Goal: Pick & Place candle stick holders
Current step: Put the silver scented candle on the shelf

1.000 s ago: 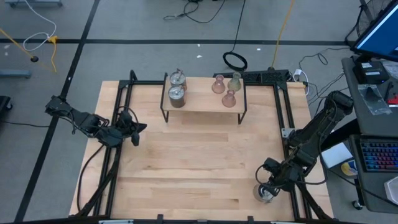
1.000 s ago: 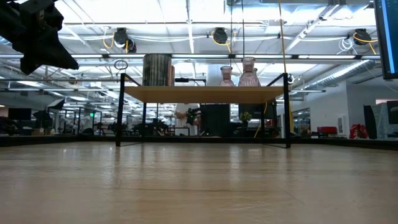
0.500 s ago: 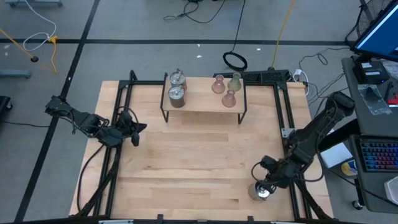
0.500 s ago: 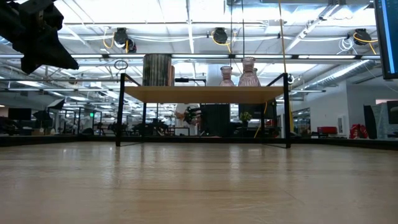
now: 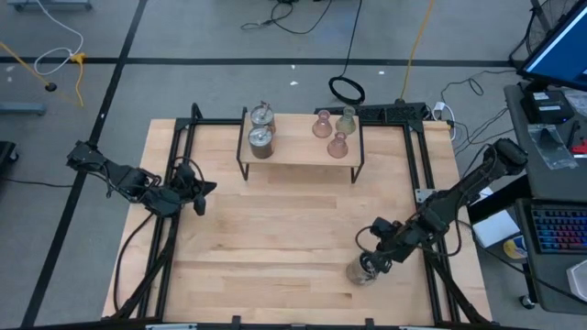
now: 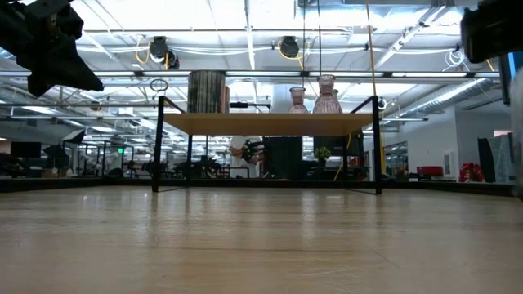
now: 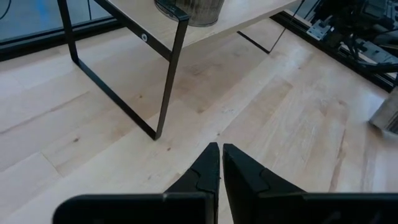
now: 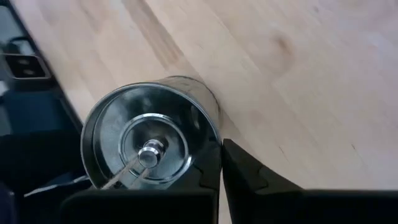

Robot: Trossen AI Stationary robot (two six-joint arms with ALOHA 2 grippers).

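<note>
On the table (image 5: 275, 238), the small shelf (image 5: 298, 149) already carries two metal holders (image 5: 261, 139) and three glass holders (image 5: 332, 128). The right gripper (image 5: 371, 259), clenched on the last metal holder (image 8: 152, 134), is near the table's front right; the left gripper (image 5: 204, 191) waits pinched empty.

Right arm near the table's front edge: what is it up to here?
The right gripper is shut on the rim of a metal candle holder near the table's front right. Two metal holders and three glassy ones stand on the small shelf. The left gripper waits shut at the left side.
</note>
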